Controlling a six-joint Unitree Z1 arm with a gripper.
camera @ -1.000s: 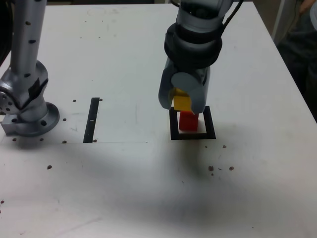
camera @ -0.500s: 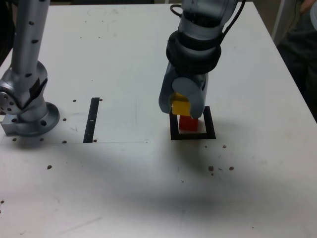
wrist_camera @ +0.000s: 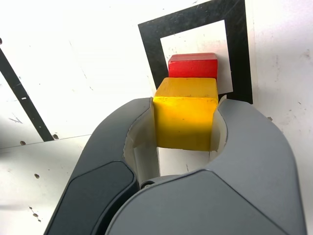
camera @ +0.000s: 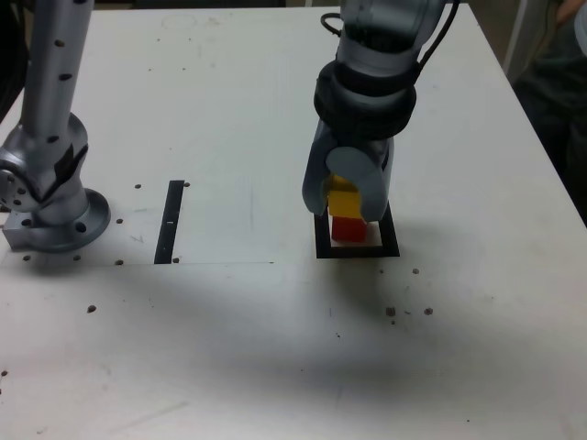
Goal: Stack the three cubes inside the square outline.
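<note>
Fingers (wrist_camera: 186, 122) clamp the matte yellow cube (wrist_camera: 186, 115), shifted rightward in the exterior view, apparently just above the matte red cube (camera: 348, 229) inside the thick black square outline (camera: 392, 246).

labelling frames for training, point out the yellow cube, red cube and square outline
yellow cube (wrist_camera: 185, 117), wrist view, its shaded front face between the jaws
red cube (wrist_camera: 192, 66), wrist view, its visible side face
square outline (camera: 357, 251), exterior view, the black frame's near bar
</note>
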